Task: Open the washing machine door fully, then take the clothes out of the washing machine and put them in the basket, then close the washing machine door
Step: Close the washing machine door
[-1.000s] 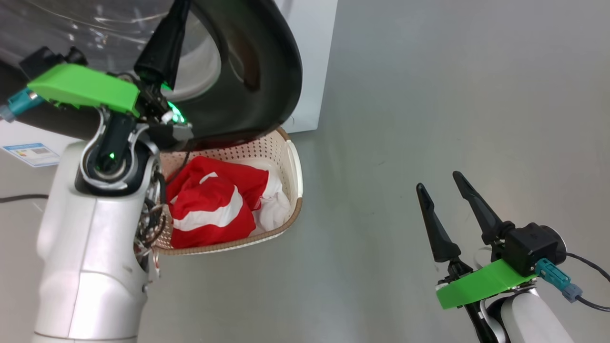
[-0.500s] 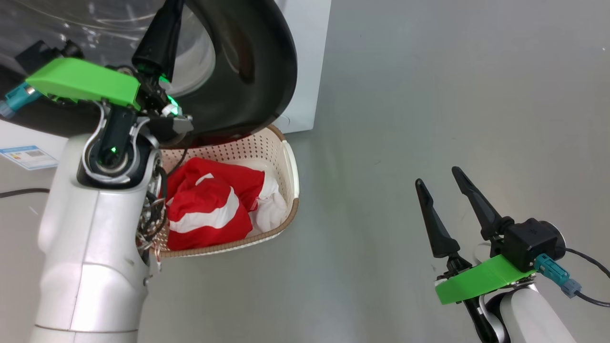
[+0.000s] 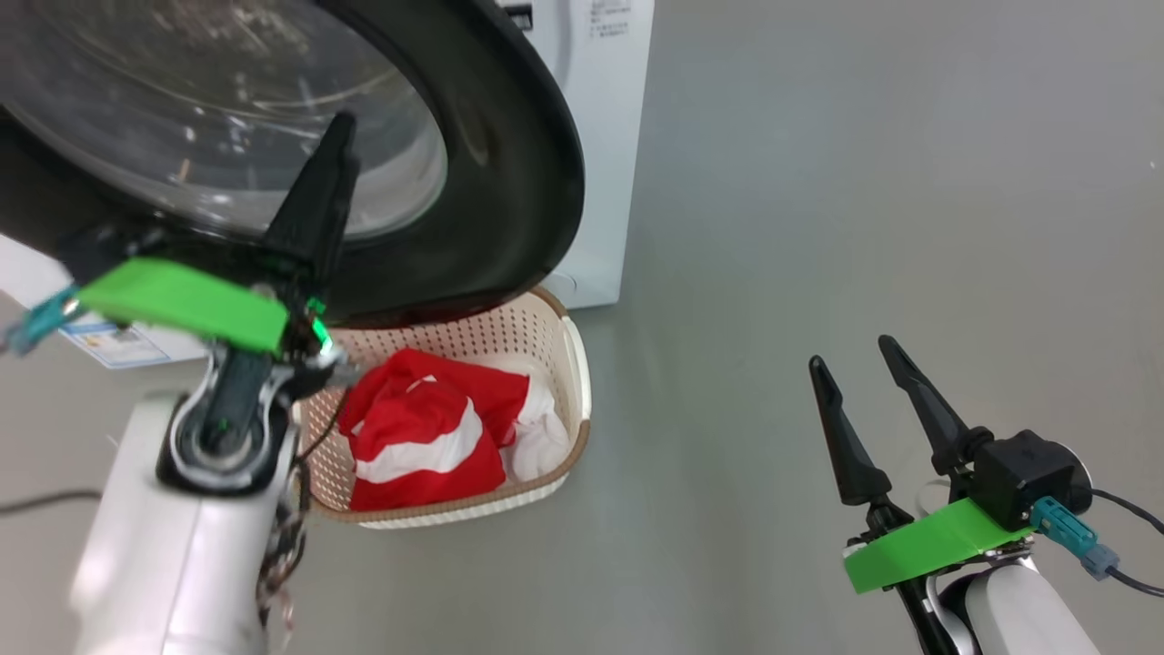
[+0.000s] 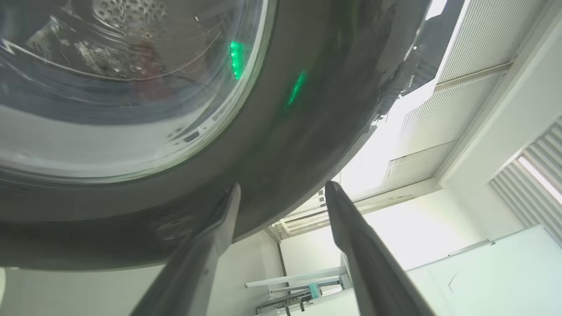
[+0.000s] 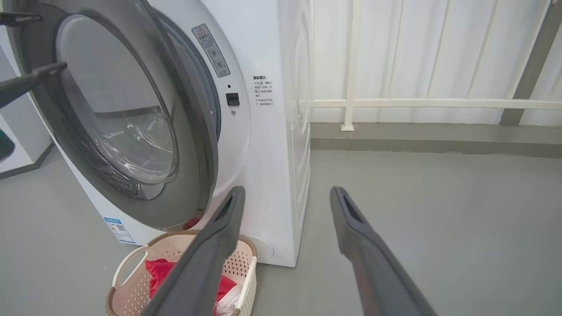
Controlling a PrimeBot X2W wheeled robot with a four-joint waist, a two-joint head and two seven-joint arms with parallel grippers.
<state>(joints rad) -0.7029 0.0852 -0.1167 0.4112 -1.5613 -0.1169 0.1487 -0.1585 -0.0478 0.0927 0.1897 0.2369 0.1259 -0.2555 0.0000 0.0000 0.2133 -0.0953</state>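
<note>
The washing machine door (image 5: 199, 145), black-rimmed with a bulging glass window (image 3: 227, 118), stands partly swung out from the white washing machine (image 5: 268, 145). My left gripper (image 4: 283, 188) is open at the door's lower rim (image 4: 290, 114), with nothing held. One of its fingers (image 3: 314, 205) lies across the glass in the head view. In the right wrist view both left fingers (image 5: 35, 77) reach in at the door's far edge. Red and white clothes (image 3: 418, 437) lie in the cream basket (image 3: 573, 364) under the door. My right gripper (image 3: 852, 355) hangs open over bare floor, also empty (image 5: 286, 191).
The basket (image 5: 248, 267) sits on the grey floor against the machine's front, beneath the door's swing. A white railing (image 5: 351, 103) and wall stand behind the machine. A blue label (image 3: 114, 341) is on the machine's front. Cables trail at both head view edges.
My left gripper has gone from shut to open and sits lower against the door. The head camera has shifted, so the door shows larger. The right gripper has stayed open.
</note>
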